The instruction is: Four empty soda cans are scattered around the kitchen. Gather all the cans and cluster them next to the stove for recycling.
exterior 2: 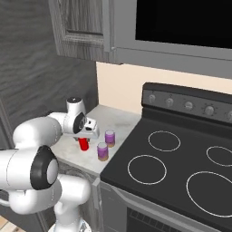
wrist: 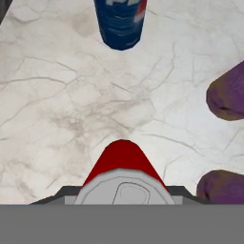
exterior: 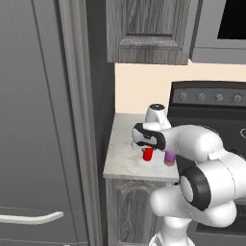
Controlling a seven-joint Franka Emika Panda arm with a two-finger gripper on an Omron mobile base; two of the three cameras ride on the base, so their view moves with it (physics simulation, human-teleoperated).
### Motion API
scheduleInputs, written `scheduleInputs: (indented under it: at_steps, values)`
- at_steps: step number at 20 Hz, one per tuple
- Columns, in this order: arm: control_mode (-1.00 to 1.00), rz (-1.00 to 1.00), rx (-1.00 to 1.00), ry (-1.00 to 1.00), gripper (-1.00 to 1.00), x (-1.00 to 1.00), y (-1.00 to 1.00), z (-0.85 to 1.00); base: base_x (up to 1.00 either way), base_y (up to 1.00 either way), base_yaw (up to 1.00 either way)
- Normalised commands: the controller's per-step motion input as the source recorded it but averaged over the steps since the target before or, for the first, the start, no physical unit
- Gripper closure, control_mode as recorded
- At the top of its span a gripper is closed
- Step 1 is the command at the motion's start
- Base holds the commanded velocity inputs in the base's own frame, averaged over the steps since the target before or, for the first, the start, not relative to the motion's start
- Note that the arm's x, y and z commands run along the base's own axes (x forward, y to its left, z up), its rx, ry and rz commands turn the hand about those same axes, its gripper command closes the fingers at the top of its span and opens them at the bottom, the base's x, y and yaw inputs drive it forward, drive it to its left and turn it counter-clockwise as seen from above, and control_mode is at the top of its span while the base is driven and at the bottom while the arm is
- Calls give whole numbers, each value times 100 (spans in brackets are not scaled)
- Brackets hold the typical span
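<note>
Red can (wrist: 123, 164) sits bottom centre of the hand view, jaws closed on its sides above the counter (wrist: 62, 105). Blue can (wrist: 120, 24) top centre, purple cans (wrist: 228, 95) right. Likely light, thin-walled, slippery; grip mid-body gently.

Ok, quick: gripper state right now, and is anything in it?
Gripper: closed on the red can, over the marble counter beside the stove.
</note>
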Motion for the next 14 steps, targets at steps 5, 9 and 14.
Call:
scheduleInputs:
  at_steps: [5, 9, 14]
  values:
    - [-100, 0, 0, 0, 100, 9, -3, -14, 0, 0, 0]
    - [-100, 0, 0, 0, 100, 7, -1, -13, 0, 0, 0]
    - [-100, 0, 0, 0, 100, 7, -1, -10, 0, 0, 0]
